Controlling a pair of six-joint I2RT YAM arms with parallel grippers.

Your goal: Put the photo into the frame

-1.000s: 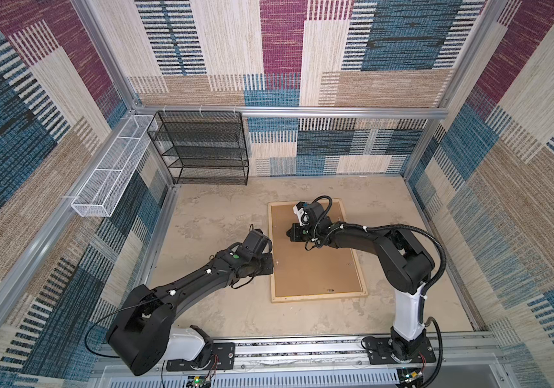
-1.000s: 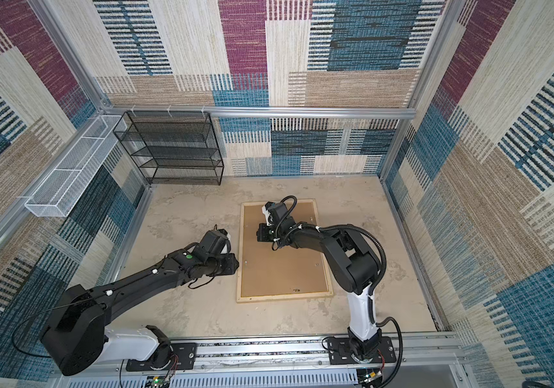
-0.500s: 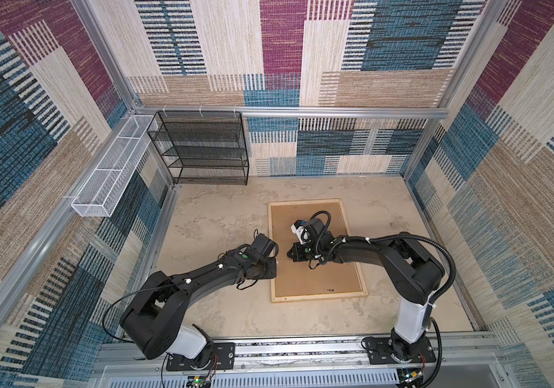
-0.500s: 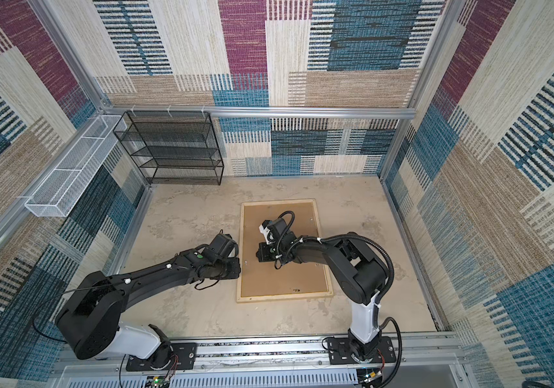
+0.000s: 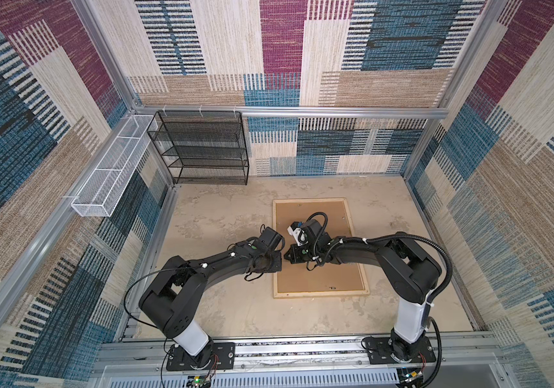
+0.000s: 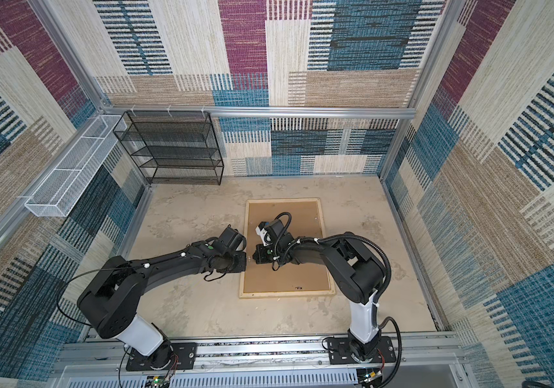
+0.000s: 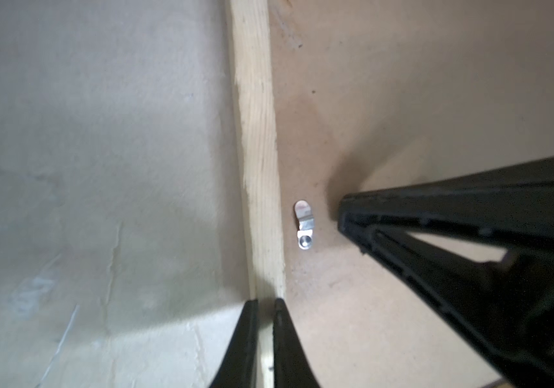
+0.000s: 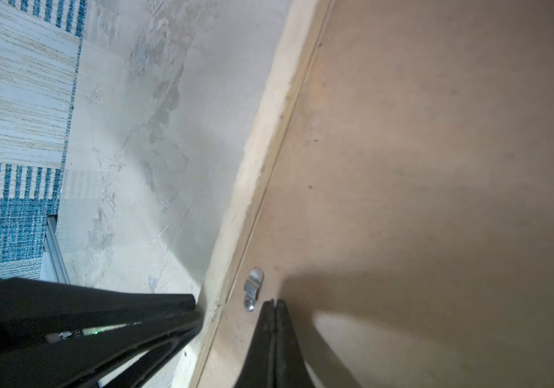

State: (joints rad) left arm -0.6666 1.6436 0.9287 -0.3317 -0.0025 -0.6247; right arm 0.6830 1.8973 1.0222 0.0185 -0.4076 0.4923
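Both pincers at the frame [image 5: 321, 293] edge

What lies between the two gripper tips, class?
A small metal clip on the backing and the frame bar beside it; both wrist views show them.

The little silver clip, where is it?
The silver clip sits on the brown backing board, just inside the frame's left wooden bar, between the left gripper and the right gripper.

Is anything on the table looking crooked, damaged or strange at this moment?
Nothing stands out. The frame lies flat, face down, with its brown backing board seated squarely inside; the small metal clip looks intact.
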